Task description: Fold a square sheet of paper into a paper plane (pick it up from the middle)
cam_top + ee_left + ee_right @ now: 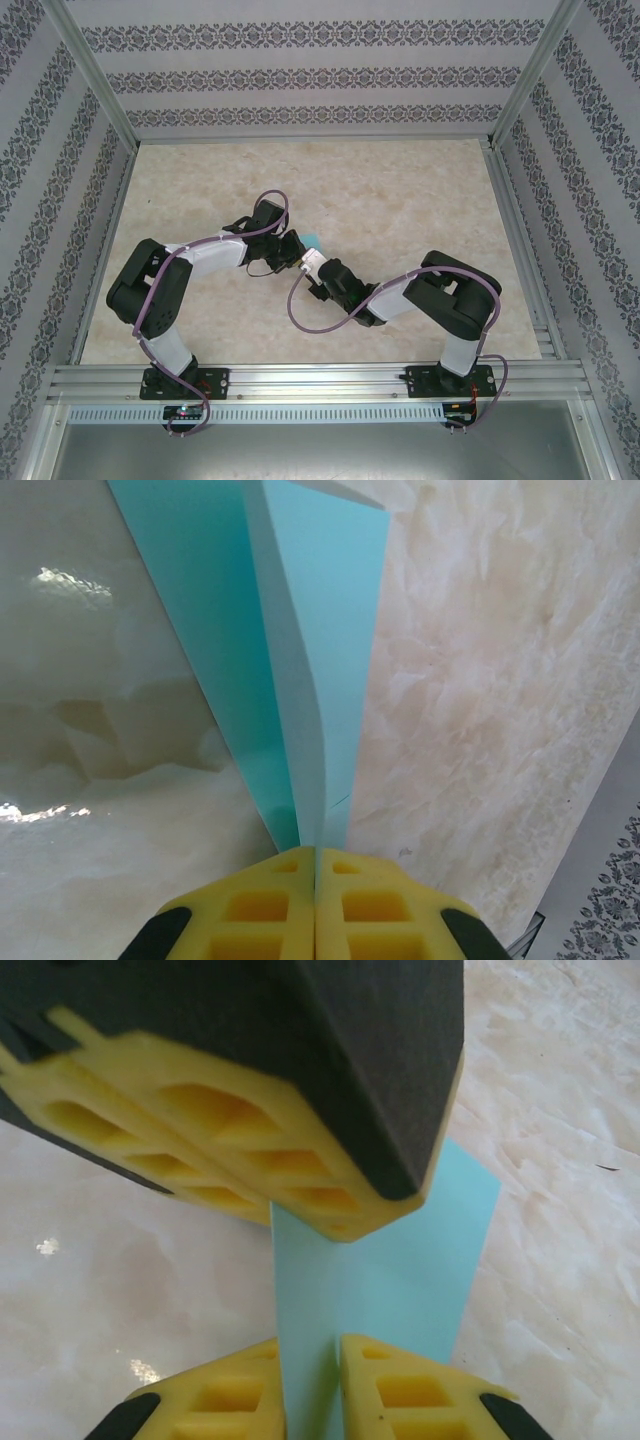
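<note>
Two grippers at paper plane point(330, 630): left gripper point(315, 865) pinching firmly, right gripper point(308, 1352) still slightly open around it; glossy marbled table point(400, 200), patterned walls point(300, 80).

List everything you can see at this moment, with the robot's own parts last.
folded paper: one, turquoise, clamped by the left gripper, between the right one's open jaws, mid-table
table: one, beige marble-look, under the arms
walls: three, white with grey patterned bands, around the table
frame rail: one, silver aluminium, near edge, carrying the arm bases
cables: two, purple, one looping along each arm
arms: two, black and white, elbows out, wrists meeting mid-table
left gripper: one, yellow jaws shut on the paper's narrow end
right gripper: one, yellow jaws closing around the paper, facing the left gripper
</note>
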Controlling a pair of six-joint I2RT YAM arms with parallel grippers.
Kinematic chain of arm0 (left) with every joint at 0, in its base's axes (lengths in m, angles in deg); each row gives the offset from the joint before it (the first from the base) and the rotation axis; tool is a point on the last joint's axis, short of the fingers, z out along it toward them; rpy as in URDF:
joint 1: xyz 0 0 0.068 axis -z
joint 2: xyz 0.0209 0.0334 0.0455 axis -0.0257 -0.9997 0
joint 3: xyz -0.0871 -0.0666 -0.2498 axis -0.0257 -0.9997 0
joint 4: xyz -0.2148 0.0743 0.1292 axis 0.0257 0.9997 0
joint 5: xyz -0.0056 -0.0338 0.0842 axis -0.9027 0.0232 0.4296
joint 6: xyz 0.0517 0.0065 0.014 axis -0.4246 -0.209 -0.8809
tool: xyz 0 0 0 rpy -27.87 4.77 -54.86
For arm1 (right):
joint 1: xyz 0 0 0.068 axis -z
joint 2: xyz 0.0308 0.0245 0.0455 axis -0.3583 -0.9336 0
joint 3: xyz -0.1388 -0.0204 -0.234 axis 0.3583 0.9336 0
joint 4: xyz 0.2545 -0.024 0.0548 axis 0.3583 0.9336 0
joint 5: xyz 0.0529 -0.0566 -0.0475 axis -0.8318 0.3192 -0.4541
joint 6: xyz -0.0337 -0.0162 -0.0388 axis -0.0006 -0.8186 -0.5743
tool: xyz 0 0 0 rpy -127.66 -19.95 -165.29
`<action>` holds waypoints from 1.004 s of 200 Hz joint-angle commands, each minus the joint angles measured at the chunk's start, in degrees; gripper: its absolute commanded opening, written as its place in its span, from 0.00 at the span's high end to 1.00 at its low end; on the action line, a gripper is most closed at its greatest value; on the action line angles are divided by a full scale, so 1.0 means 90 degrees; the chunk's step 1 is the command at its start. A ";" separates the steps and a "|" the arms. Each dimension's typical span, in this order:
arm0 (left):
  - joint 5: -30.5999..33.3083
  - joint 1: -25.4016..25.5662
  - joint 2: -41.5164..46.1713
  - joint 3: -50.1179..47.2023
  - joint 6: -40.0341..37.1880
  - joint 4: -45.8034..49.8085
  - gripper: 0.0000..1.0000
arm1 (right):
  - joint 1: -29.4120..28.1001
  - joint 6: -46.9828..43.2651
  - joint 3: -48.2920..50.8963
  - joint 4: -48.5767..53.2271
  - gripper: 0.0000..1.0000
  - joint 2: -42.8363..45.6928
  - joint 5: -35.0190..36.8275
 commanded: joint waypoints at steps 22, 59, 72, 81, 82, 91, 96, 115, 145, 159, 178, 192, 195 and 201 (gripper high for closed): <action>0.0018 -0.0293 0.0284 -0.0047 -0.0121 0.0215 0.80 | 0.0198 0.0484 0.0062 -0.0319 0.89 0.0141 -0.0552; 0.0114 -0.0815 0.0664 -0.0086 -0.0562 0.0522 0.61 | 0.0478 0.1365 0.0127 -0.0287 0.97 0.0231 -0.1498; 0.0126 -0.1014 0.0830 -0.0170 -0.0678 0.0583 0.56 | 0.0535 0.1673 0.0075 -0.0216 0.98 0.0224 -0.1772; 0.0117 -0.1134 0.0957 -0.0271 -0.0726 0.0564 0.52 | 0.0545 0.1858 -0.0019 -0.0062 0.99 0.0203 -0.1866; 0.0117 -0.1139 0.0971 -0.0279 -0.0727 0.0561 0.51 | 0.0545 0.1882 -0.0025 -0.0053 0.99 0.0202 -0.1884; 0.0117 -0.1242 0.1107 -0.0405 -0.0781 0.0511 0.48 | 0.0557 0.2085 -0.0101 0.0076 0.99 0.0175 -0.1980; 0.0119 -0.1288 0.1184 -0.0472 -0.0804 0.0481 0.47 | 0.0569 0.2207 -0.0139 0.0125 1.00 0.0165 -0.2041; 0.0130 -0.1392 0.1448 -0.0737 -0.0924 0.0363 0.43 | 0.0654 0.2686 -0.0314 0.0376 1.00 0.0104 -0.2329; 0.0044 -0.1395 0.1864 -0.1268 -0.1066 -0.0094 0.38 | 0.0936 0.3568 -0.0703 0.0925 1.00 0.0026 -0.2873; -0.0064 -0.1378 0.2039 -0.1579 -0.1105 -0.0507 0.35 | 0.1063 0.3858 -0.0756 0.0975 1.00 0.0023 -0.3058; -0.0180 -0.1368 0.2171 -0.1911 -0.1148 -0.0994 0.33 | 0.1155 0.4155 -0.0724 0.0854 1.00 0.0012 -0.3247; -0.0328 -0.1349 0.2178 -0.2069 -0.1184 -0.1266 0.33 | 0.1198 0.4324 -0.0719 0.0892 1.00 0.0007 -0.3281; -0.0370 -0.1339 0.2183 -0.2082 -0.1199 -0.1309 0.33 | 0.1207 0.4348 -0.0716 0.0893 1.00 0.0014 -0.3288; -0.0416 -0.1306 0.2175 -0.2103 -0.1230 -0.1382 0.33 | 0.1209 0.4399 -0.0695 0.0886 1.00 0.0025 -0.3296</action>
